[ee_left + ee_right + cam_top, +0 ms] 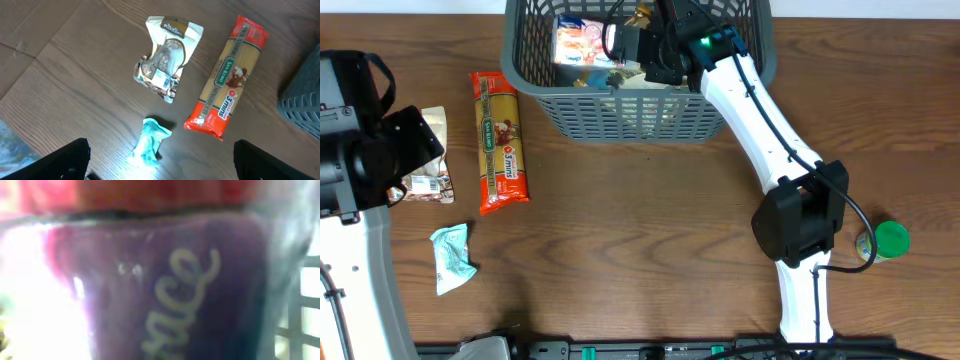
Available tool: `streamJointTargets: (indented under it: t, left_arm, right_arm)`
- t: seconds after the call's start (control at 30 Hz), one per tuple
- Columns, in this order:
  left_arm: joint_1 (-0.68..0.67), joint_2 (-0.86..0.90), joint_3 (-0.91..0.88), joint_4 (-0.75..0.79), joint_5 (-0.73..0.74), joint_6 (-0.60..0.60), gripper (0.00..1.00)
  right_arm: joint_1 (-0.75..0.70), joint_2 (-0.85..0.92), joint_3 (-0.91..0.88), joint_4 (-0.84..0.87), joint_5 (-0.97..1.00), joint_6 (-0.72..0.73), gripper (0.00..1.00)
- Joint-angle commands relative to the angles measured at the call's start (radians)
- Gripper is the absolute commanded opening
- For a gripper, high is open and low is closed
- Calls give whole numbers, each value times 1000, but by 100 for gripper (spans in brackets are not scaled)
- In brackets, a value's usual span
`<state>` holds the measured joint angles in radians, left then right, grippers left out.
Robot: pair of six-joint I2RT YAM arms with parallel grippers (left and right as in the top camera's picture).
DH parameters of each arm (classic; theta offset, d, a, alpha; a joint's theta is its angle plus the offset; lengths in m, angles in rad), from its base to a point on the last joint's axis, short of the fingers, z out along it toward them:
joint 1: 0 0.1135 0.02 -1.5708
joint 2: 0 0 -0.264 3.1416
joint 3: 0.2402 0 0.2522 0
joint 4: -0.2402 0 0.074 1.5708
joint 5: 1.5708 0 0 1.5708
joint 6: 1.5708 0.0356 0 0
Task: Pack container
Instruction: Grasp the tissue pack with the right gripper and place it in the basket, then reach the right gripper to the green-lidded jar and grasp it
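Grey slotted basket (640, 112) sits mid far edge. Right gripper (635, 55) is down inside it, right up against a purple packet (175, 290), can't tell if it's gripping. Left gripper (162, 157) hangs spread wide by the left edge.

Surroundings: wooden table (640, 210), soft even light.
I see dark brown wood grain filling the overhead view, plank seams crossing it in the left wrist view, and a pale strip (410, 8) beyond the far edge.

"5mins" on pasta packet (227, 85)
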<state>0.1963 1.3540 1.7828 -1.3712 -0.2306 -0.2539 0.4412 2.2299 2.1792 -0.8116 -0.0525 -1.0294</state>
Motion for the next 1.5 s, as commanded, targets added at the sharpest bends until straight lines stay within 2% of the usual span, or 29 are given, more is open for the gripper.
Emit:
streamJointTargets:
  t: [0.0, 0.17, 0.3, 0.5, 0.57, 0.63, 0.77, 0.83, 0.87, 1.0, 1.1, 1.23, 1.47]
  left_arm:
    - [5, 5, 16, -5, 7, 13, 91]
    - [5, 5, 16, -5, 7, 13, 91]
    - [5, 5, 16, -5, 8, 13, 91]
    - [5, 5, 16, -5, 10, 13, 91]
    - [5, 5, 16, -4, 10, 13, 91]
    - [5, 5, 16, -4, 10, 13, 91]
    - [5, 5, 16, -4, 10, 13, 91]
    - [5, 5, 16, -4, 11, 13, 91]
    - [5, 5, 16, -4, 11, 13, 91]
    - [5, 5, 16, -5, 14, 13, 91]
    - [5, 5, 16, -4, 14, 13, 91]
    - [5, 5, 16, -5, 14, 13, 91]
    - [5, 5, 16, -12, 14, 13, 91]
  right_arm:
    - [-4, -14, 18, 6, 0, 97, 99]
    - [2, -62, 19, 1, -8, 210, 99]
    - [-8, -143, 60, -4, -8, 377, 99]
    - [-96, -287, 175, -80, 12, 566, 99]
    - [-148, -328, 193, -90, 73, 725, 99]
    - [-218, -372, 196, -130, 201, 988, 99]
    - [-397, -451, 196, -424, 312, 1523, 99]
    - [-492, -470, 196, -590, 311, 1695, 99]
    - [-528, -473, 196, -650, 310, 1736, 99]
    - [-653, -474, 195, -885, 298, 1867, 99]
    - [-715, -484, 161, -887, 187, 1758, 99]
    - [-772, -520, 74, -887, 156, 1747, 99]
    - [-893, -564, -179, -885, 158, 1757, 99]
